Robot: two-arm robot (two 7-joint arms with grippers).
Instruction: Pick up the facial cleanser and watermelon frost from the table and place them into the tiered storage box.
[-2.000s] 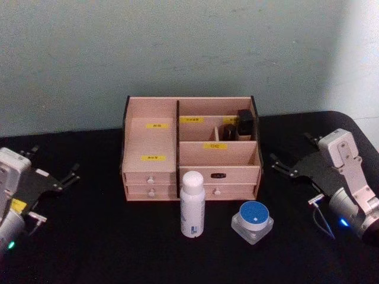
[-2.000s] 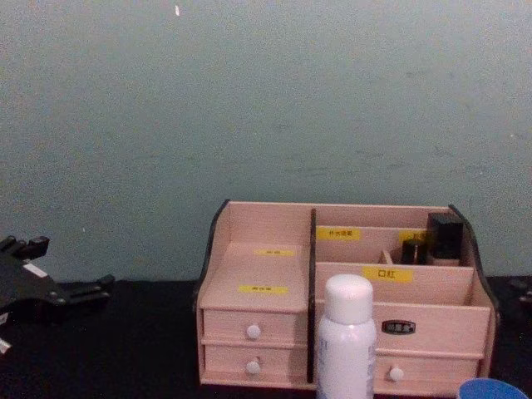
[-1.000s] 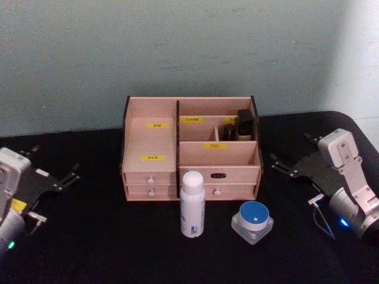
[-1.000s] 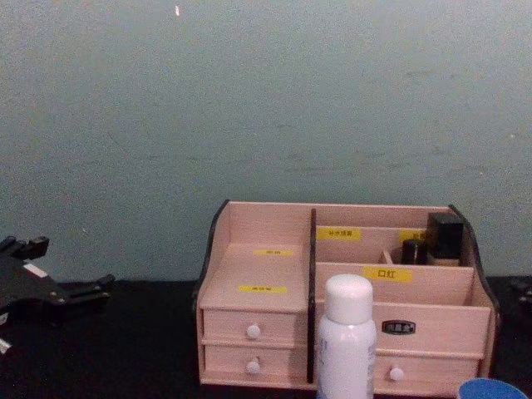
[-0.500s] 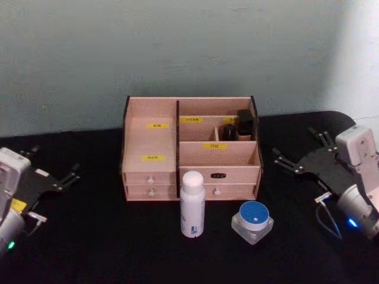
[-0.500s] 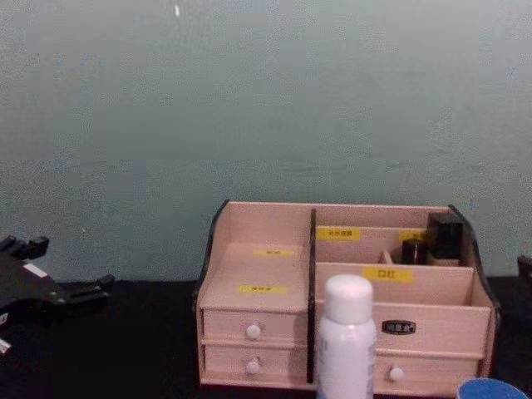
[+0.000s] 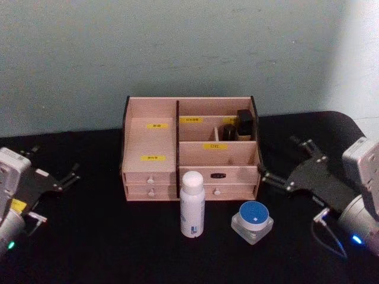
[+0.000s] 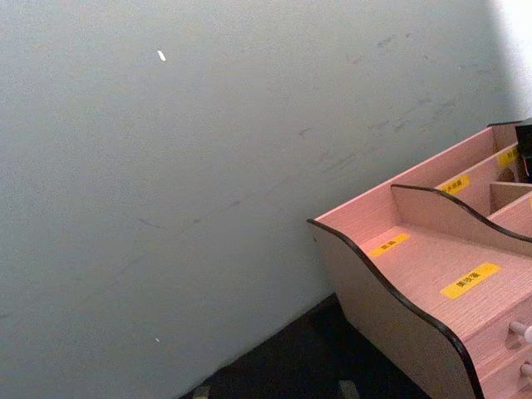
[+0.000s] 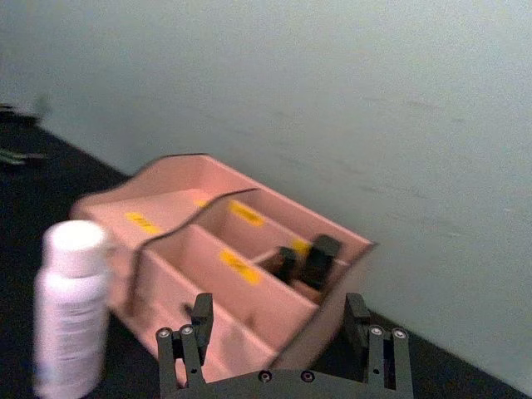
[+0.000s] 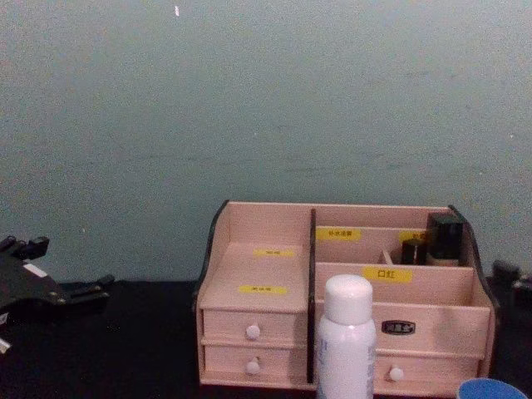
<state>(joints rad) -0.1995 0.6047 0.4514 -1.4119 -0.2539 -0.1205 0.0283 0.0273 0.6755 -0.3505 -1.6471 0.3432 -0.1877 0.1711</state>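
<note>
The facial cleanser, a tall white bottle, stands upright on the black table just in front of the tiered storage box. To its right sits the watermelon frost, a squat clear jar with a blue lid. My right gripper hovers open to the right of the box, behind and beside the jar, holding nothing. In the right wrist view its fingers frame the box, and the bottle stands off to one side. My left gripper rests open at the far left.
Two small black-capped bottles occupy the box's rear right compartment. The chest view shows the box behind the bottle, the jar lid and the left gripper. A pale wall stands close behind.
My right gripper has swung left and forward, up a little and closer to the box's right wall. The left arm, bottle and jar have not moved.
</note>
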